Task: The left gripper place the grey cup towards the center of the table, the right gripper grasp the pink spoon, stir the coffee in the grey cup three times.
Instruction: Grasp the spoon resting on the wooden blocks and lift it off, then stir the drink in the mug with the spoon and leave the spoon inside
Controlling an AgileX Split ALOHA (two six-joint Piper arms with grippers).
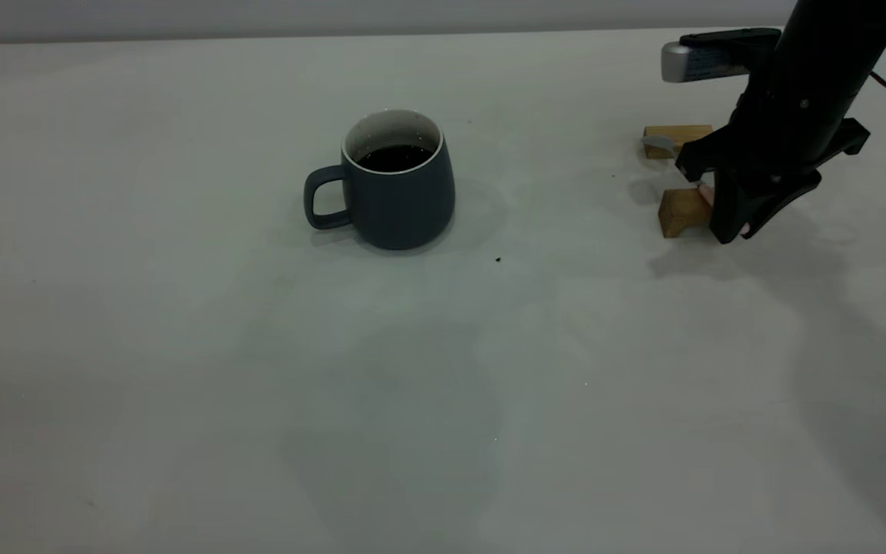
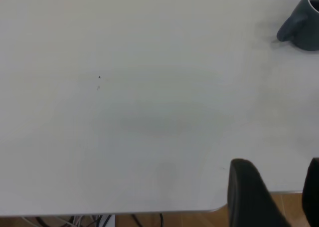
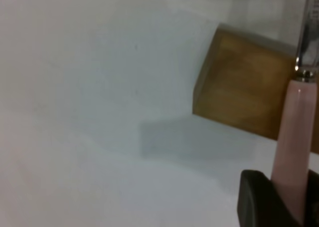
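one grey cup (image 1: 399,185), one pink spoon (image 3: 293,137), two wooden blocks (image 1: 683,211)

Pale wall (image 1: 258,15) behind; wooden floor (image 2: 199,221) below.

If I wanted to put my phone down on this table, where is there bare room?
The table is bare in front of and left of the grey cup, and between the cup and the wooden blocks. It is crowded at the far right, where the right gripper is down at the pink spoon on the blocks.
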